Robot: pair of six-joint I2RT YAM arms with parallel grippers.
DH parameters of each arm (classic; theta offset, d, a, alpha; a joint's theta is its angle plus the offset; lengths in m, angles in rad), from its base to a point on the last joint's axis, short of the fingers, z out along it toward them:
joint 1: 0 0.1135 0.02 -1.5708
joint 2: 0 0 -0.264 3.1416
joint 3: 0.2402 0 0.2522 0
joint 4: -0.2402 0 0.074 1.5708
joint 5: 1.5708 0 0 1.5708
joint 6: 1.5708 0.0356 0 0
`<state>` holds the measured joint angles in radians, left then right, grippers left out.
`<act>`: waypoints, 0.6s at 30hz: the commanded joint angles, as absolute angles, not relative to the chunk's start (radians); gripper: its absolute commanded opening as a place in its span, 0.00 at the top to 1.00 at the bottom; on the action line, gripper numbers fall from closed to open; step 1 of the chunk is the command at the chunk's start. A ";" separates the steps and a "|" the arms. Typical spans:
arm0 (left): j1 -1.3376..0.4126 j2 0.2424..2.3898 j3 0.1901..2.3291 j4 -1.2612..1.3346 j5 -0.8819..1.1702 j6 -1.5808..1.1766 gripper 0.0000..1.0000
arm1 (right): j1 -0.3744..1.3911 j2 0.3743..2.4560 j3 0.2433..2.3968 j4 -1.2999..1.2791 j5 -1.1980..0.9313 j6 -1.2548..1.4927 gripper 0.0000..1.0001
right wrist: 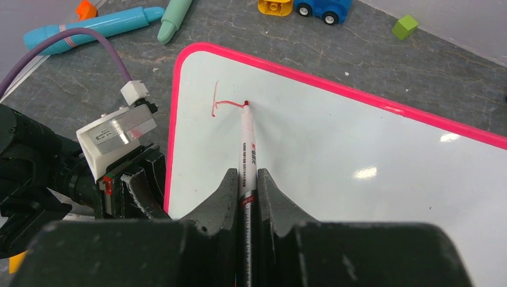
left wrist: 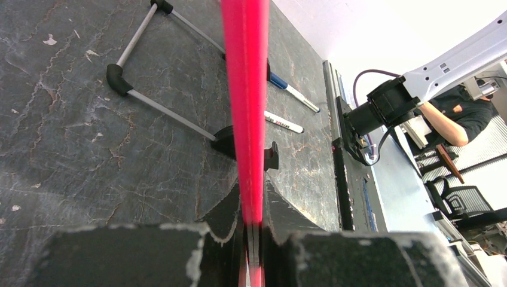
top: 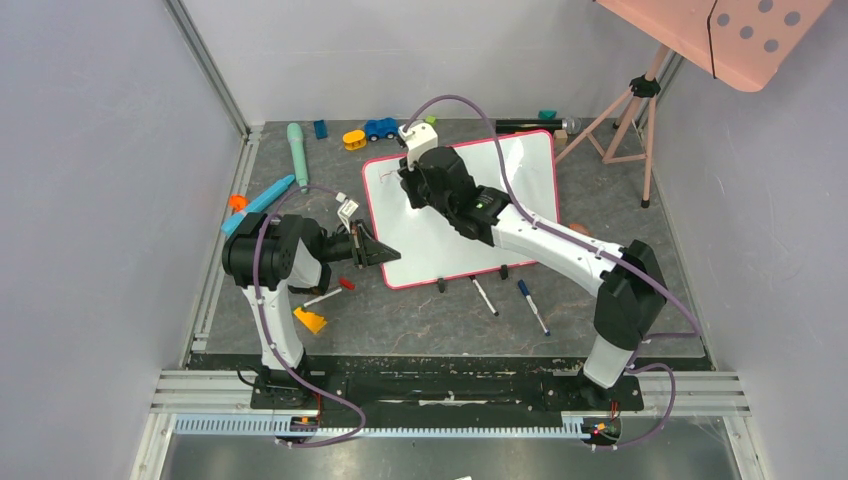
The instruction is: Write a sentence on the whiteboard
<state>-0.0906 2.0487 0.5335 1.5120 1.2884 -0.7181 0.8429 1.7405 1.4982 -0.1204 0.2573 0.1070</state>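
Note:
The whiteboard (top: 520, 190) with a pink-red frame stands tilted on the dark table, on two small black feet. My left gripper (top: 385, 252) is shut on its left frame edge (left wrist: 245, 107), low down. My right gripper (top: 410, 180) is shut on a white marker with a red tip (right wrist: 246, 149). The tip touches the board (right wrist: 359, 137) near its top left corner. The sentence is only a first short red stroke (right wrist: 216, 104), a vertical line with a horizontal line running to the tip.
Two loose markers (top: 484, 295) (top: 532, 305) lie in front of the board. Teal cylinders (top: 297, 145), a blue toy car (top: 380, 128), a yellow block (top: 354, 139) and orange pieces (top: 310, 320) lie around the left and back. A pink perforated panel on a tripod (top: 640, 100) stands back right.

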 commanded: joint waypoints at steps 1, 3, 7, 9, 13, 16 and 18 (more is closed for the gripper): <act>-0.101 2.053 0.521 1.557 1.296 -0.660 0.98 | 0.832 1.676 1.508 -0.054 0.217 0.091 1.00; -0.101 2.053 0.521 1.557 1.297 -0.660 0.98 | 0.830 1.668 1.509 -0.041 0.205 0.090 1.00; -0.101 2.054 0.522 1.557 1.296 -0.660 0.98 | 0.827 1.666 1.512 -0.035 0.203 0.087 1.00; -0.102 2.053 0.522 1.557 1.296 -0.660 0.98 | 0.824 1.673 1.515 -0.035 0.199 0.086 1.00; -0.101 2.053 0.519 1.557 1.296 -0.660 0.98 | 0.822 1.697 1.531 -0.045 0.193 0.087 1.00; -0.101 2.053 0.521 1.557 1.297 -0.660 0.98 | 0.821 1.711 1.540 -0.055 0.194 0.089 1.00; -0.102 2.053 0.521 1.557 1.296 -0.660 0.98 | 0.821 1.717 1.537 -0.057 0.197 0.088 1.00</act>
